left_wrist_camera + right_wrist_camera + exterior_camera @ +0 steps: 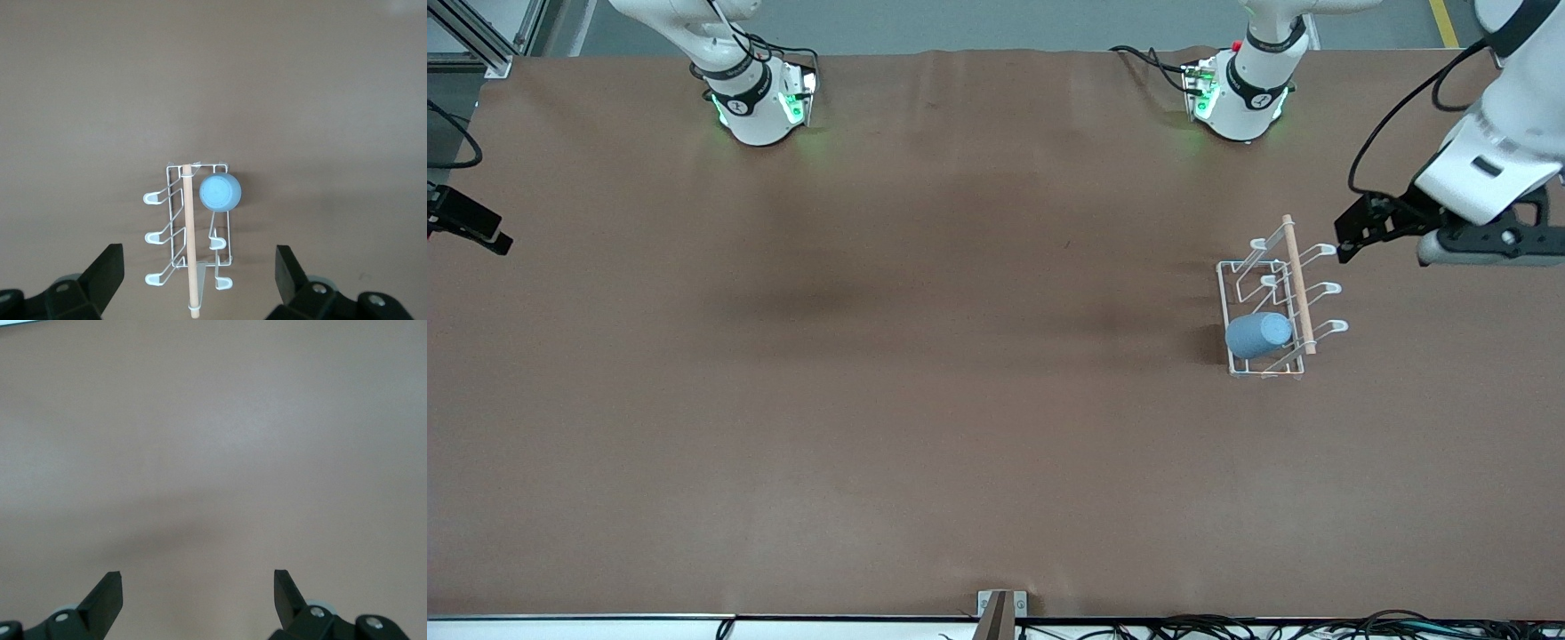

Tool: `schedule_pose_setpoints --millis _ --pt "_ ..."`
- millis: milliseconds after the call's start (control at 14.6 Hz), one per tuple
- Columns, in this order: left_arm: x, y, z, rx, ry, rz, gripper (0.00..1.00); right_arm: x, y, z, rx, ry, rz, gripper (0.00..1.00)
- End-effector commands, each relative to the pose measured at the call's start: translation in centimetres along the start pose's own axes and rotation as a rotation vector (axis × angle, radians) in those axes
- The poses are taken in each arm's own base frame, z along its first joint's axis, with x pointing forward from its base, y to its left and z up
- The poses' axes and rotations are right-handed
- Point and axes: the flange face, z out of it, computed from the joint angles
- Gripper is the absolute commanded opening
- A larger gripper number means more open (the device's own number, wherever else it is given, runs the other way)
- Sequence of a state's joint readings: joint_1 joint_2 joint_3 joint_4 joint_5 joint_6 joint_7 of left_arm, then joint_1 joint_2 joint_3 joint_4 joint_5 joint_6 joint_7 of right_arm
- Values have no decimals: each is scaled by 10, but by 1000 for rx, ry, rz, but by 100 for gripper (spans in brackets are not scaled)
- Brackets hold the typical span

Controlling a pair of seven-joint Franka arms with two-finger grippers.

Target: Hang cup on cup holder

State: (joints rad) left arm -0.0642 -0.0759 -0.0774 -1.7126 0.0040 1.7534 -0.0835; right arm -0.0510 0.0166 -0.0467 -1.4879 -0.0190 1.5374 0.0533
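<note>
The light-blue cup [1258, 334] hangs tilted over a looped prong of the white wire cup holder [1238, 267], on the prong of the right-arm-side row that is nearest the front camera. A wooden rod [1296, 284] runs along the holder's top. My left gripper [1343, 242] is open and empty, in the air beside the holder toward the left arm's end of the table. The left wrist view shows the cup [220, 192], the holder [175, 200] and the rod [189, 233] between the open left gripper [198, 260]. My right gripper [498, 238] waits at the right arm's end, open over bare table [197, 577].
The brown table cover [925, 400] spreads wide around the holder. The two arm bases [760, 102] stand along the edge farthest from the front camera. A small metal bracket [1002, 609] and cables [1227, 627] lie at the nearest edge.
</note>
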Motion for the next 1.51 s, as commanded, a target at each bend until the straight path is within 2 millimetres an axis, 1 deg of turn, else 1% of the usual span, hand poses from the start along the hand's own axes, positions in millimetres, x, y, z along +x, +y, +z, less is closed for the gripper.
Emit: schedule_pose_setpoints --millis 0,137,205,274,479,616,685,753,822,959,1027,1438 --pt "2 1 -34 -29 -7 -13 100 -2 3 -1 -5 1 -8 100" --pt "6 0 -46 -24 -2 -14 100 -2 2 -2 -5 -2 -23 100" --pt "7 1 -49 -24 -4 -14 100 -3 3 -2 -5 -4 -63 100" --pt "5 1 -49 -26 -15 -18 100 -4 3 -2 -5 -14 -98 100" --pt "3 3 -40 -25 -40 -152 100 -4 3 -3 -5 -16 -100 100" --pt "-1 6 -31 -16 -57 -143 100 -4 4 -3 -5 -15 -98 100" --pt "-1 5 -33 -17 -54 -141 99 -4 5 -2 -5 -18 -97 100" --pt "-1 2 -31 -15 -56 -136 99 -4 5 -2 -5 -18 -97 100" --pt "0 -5 -30 -13 -54 -123 99 -4 4 -2 -5 -16 -98 100" --pt "0 -20 -22 -19 -61 -99 99 -4 4 -3 -4 -13 -98 100" --pt "-1 -26 -23 -21 -54 -110 99 -4 4 -3 -4 -15 -98 100" --pt "-1 -30 -25 -13 -44 -77 99 -4 4 -3 -4 -16 -98 100"
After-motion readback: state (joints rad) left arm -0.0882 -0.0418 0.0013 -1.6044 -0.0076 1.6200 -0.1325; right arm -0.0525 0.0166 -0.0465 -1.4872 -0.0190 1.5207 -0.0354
